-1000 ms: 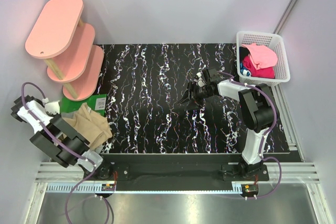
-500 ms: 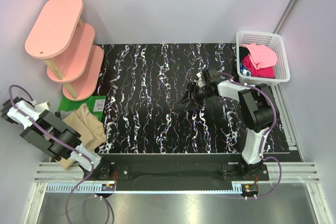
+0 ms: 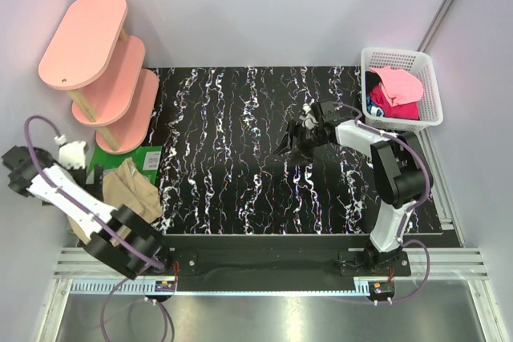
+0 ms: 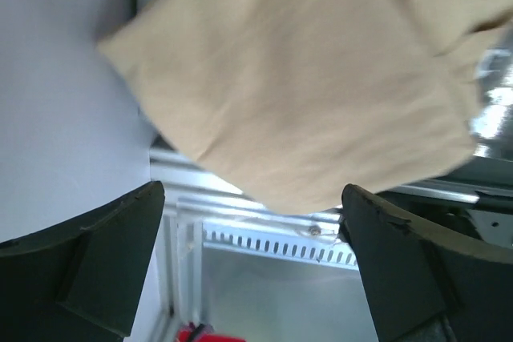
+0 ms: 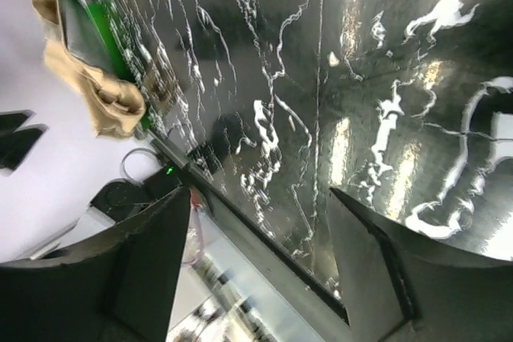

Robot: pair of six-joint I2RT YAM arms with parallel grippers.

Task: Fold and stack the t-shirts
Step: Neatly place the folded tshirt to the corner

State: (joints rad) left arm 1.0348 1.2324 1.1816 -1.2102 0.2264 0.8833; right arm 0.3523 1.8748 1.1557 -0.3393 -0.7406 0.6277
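Note:
A crumpled tan t-shirt (image 3: 130, 190) lies off the table's front left corner, partly over a flat green item with a white label. My left gripper (image 3: 84, 167) hovers just left of it, open and empty. In the left wrist view the tan t-shirt (image 4: 304, 78) fills the upper part, beyond the spread gripper (image 4: 252, 226). My right gripper (image 3: 292, 142) hangs open and empty over the middle right of the black marbled table (image 3: 224, 118). The right wrist view looks past the right gripper (image 5: 256, 230) to the tan t-shirt (image 5: 104, 102) far off. Pink (image 3: 398, 83) and magenta (image 3: 393, 107) t-shirts sit in a basket.
The white basket (image 3: 429, 78) stands at the table's back right corner. Pink oval shelves (image 3: 96, 62) rise at the back left, beside the tan t-shirt. An aluminium rail (image 3: 264, 274) runs along the front, by the arm bases.
My left gripper has opened and let go of the tan t-shirt, and the left arm has risen. The right gripper has opened wider.

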